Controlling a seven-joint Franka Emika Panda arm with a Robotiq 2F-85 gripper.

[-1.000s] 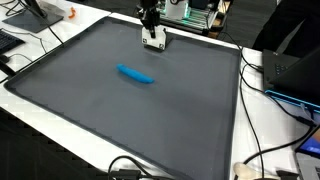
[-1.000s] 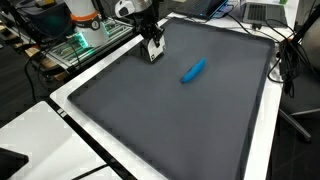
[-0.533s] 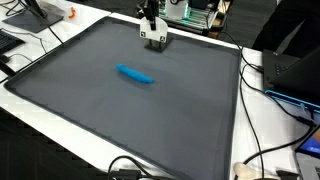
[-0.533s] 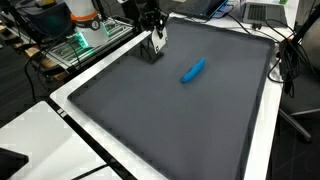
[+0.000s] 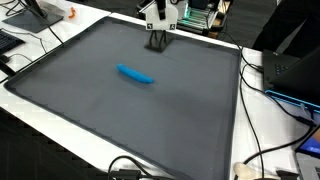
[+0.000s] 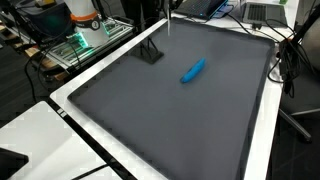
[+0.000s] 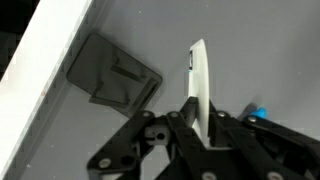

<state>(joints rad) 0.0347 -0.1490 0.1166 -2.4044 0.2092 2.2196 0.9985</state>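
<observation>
White piece (image 7: 199, 80) is off the mat (image 5: 120, 120) now. A second ago we had the claw (image 7: 203, 118) low, with the piece down by the surface. Half a second ago it was partly up. Now the claw sits near the top edge in both exterior views, and the piece has gone up with it.

The claw is nearly closed, pinching the piece on its flat faces. In the wrist view the piece stands edge-on and sticks out past the fingertips. We see no slip or tilt across the pictures, so we judge the grip firm.

Below the claw a dark shape (image 5: 158, 41) has stayed put on the mat. It is a black stand, not a shadow or a flat pad.

Blue thing (image 5: 136, 74) hasn't moved. It lies flat, well apart from the claw, out toward the middle of the mat. The wrist view catches a bit of it just beside the claw body.

Our read is that the lift is done. The piece hangs in the air in the claw and touches nothing else. The tabletop (image 6: 40, 125) shows as a white border round the mat.
</observation>
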